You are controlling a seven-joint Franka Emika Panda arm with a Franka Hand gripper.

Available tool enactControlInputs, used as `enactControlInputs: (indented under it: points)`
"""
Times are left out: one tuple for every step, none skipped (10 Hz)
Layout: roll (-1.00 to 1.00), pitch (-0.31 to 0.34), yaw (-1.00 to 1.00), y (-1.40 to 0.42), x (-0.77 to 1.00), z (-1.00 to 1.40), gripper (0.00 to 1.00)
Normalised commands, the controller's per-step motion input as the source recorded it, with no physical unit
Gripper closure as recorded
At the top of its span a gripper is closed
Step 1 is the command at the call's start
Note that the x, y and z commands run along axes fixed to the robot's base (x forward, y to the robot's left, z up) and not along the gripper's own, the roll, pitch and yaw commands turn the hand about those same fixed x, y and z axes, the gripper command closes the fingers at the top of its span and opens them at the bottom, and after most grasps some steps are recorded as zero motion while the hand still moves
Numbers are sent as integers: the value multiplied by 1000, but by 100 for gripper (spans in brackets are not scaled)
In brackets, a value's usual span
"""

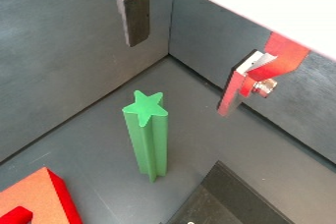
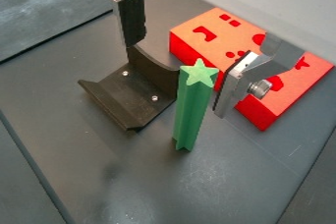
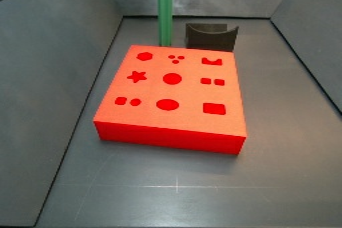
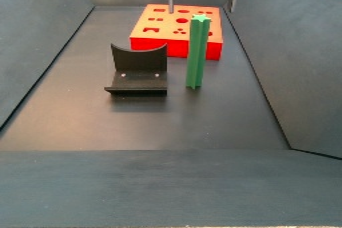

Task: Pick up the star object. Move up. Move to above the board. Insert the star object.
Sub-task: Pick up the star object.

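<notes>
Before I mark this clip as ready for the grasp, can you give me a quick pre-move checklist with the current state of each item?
1. Star object standing upright on the floor: ok.
2. Star object free of the fixture and the board, with a gap on each side in a side view: ok.
3. Gripper open, nothing between the fingers in both wrist views: ok.
4. Gripper above the star object, star top lying between the two fingers in a wrist view: ok.
5. Star cutout on the board unobstructed: ok.
6. Gripper turned to suit the star's points: cannot tell.
</notes>
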Motion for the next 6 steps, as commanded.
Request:
enactControlInputs:
  points:
    - [13,-34,37,-103,109,-157,0]
    - [-159,47,460,0,263,-751,0]
    - [-139,77,603,-169,300,-769,0]
    - [-139,26,477,-63,246,-829,0]
    - [-120,16,343,-189,171,-849,0]
    - [-110,0,220,-226,54,-734,0]
